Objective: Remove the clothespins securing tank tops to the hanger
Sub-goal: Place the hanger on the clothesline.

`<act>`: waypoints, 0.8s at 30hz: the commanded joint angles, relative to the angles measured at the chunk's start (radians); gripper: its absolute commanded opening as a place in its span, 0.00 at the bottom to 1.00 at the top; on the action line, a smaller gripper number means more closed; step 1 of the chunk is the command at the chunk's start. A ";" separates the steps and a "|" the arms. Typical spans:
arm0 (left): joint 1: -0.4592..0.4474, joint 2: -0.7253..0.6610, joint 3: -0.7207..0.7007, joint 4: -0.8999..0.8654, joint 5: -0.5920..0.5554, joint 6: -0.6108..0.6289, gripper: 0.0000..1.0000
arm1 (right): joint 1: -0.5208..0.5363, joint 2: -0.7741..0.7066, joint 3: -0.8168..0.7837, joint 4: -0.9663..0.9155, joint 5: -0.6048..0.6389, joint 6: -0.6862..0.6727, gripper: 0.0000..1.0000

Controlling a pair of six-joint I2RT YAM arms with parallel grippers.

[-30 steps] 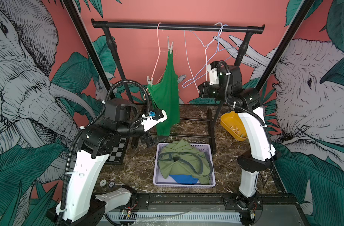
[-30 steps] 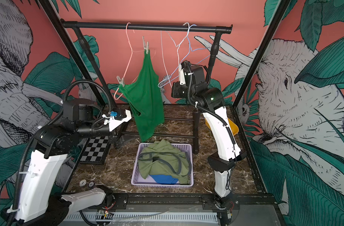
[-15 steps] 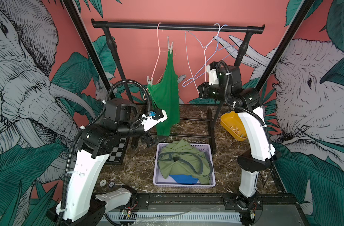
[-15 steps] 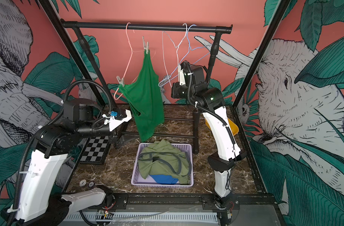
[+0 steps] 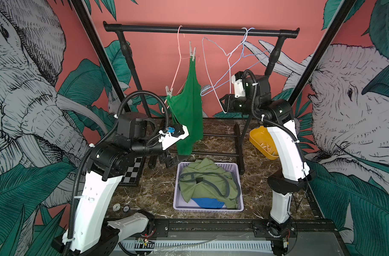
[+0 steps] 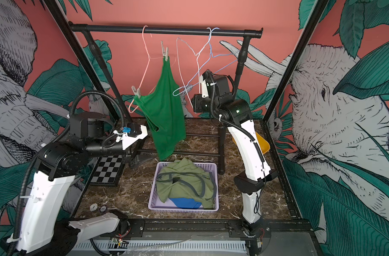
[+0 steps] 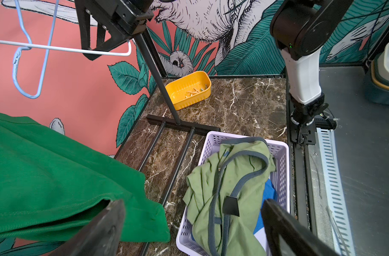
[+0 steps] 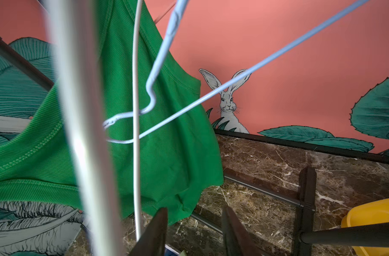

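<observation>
Here we see a black rail (image 5: 200, 30) spanning the back of a marble tabletop (image 5: 158, 190). A pink hanger (image 5: 178, 62) hangs from it, steeply tilted, with the bright green tank top (image 5: 189, 106) pinned to it. An upper clothespin (image 5: 192, 52) grips one strap high up, and a lower clothespin (image 5: 169, 92) grips the other strap at the hanger's low corner. The hem ends just above the rack's floor bars (image 5: 215, 135).

Beside the top, a white hanger (image 8: 135, 66) and a blue hanger (image 8: 211, 94) cross each other as thin wires. The right gripper (image 8: 194, 210) is raised among them, its jaws partly spread with an open gap between. The white wire runs close beside one finger (image 8: 158, 230).

The left gripper (image 7: 191, 204) sits low, with its jaws spread wide. The green hem hangs just beside one finger (image 7: 109, 221); we cannot tell whether they touch.

In front stands a lilac basket (image 5: 177, 190) holding the olive tank top (image 5: 207, 184), which spills to the rim, over the blue tank top (image 5: 208, 202). Open marble lies on both sides of the basket, towards a checkerboard (image 5: 131, 172) and towards the right arm's base. A yellow tub (image 5: 259, 137) sits at the tabletop's far edge, near the rack's foot.
</observation>
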 commanded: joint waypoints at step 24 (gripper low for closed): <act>-0.003 -0.010 0.035 -0.043 0.045 0.045 0.99 | -0.003 -0.389 -0.249 0.273 -0.345 0.038 0.68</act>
